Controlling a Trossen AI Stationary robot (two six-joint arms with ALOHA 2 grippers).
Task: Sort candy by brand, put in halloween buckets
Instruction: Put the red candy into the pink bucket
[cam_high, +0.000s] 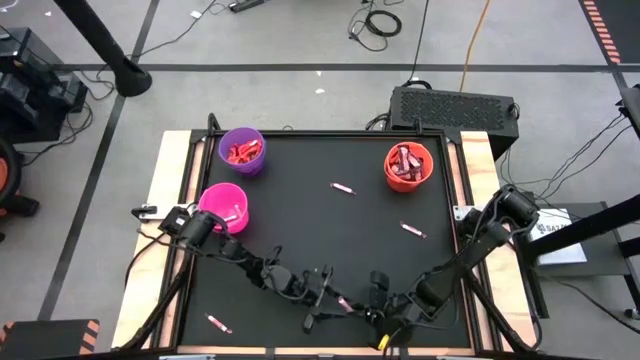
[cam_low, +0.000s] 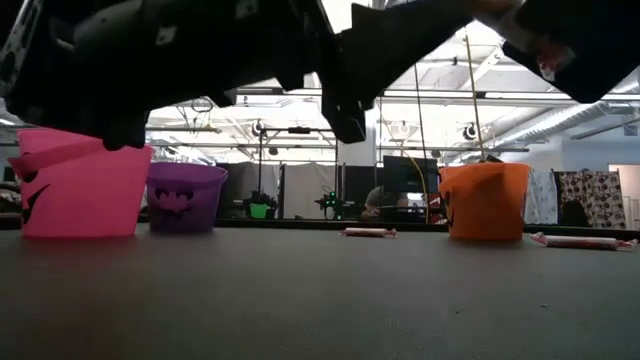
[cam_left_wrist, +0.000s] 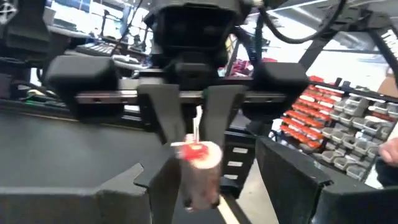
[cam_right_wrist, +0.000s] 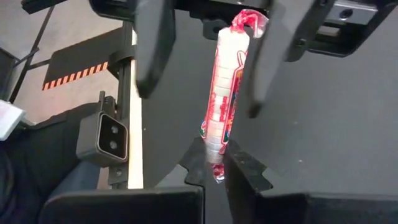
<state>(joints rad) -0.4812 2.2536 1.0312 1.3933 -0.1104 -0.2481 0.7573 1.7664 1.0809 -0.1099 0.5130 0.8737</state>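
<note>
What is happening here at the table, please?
Two robot arms meet near the front edge of the black table. The right gripper is shut on one end of a pinkish-white candy stick, and the left gripper stands open around its other end. More sticks lie loose on the table. The purple bucket, pink bucket and orange bucket stand toward the back, each with candy in it.

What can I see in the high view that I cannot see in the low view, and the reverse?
Only the high view: the candy inside the purple bucket and the orange bucket, a front-left stick, and where the left tool and right tool meet over the held stick, at the front edge. Only the low view: the dark figures printed on the buckets' sides, and the room behind. Both: all three buckets, including the pink bucket, and two loose sticks.
</note>
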